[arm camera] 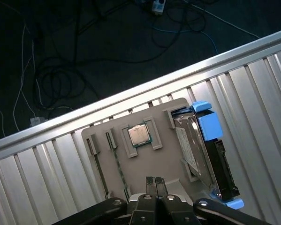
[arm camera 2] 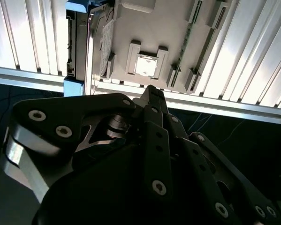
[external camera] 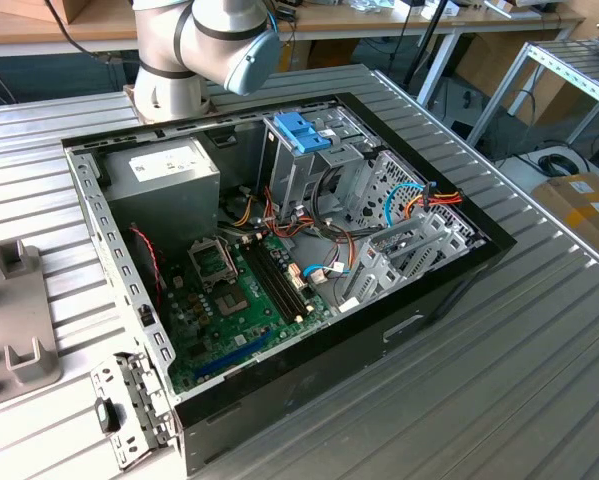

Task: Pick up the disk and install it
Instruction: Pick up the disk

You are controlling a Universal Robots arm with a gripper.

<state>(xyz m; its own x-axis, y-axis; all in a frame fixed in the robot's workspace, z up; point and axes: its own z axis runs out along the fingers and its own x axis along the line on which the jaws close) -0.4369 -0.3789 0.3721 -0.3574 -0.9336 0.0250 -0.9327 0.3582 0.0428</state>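
The disk (arm camera: 200,151) is a silver drive with a white label and a blue plastic frame. It stands on edge in a slot at one end of a grey holder tray (arm camera: 149,161) on the ribbed metal table. In the second wrist view the disk (arm camera 2: 94,47) sits at the same end of the tray (arm camera 2: 168,28). My gripper (arm camera: 155,181) hangs above the tray's middle, beside the disk and apart from it. Its black fingers are shut with nothing between them, as the second wrist view of the gripper (arm camera 2: 149,92) also shows.
A small square chip (arm camera: 139,135) lies in the tray's centre pocket. The exterior view shows the open computer case (external camera: 449,290) with a blue-handled drive cage (external camera: 301,132), a grey power supply (external camera: 164,170), a green motherboard (external camera: 249,310) and the arm's base (external camera: 169,70) behind it. The table edge (arm camera: 131,101) drops to a dark floor with cables.
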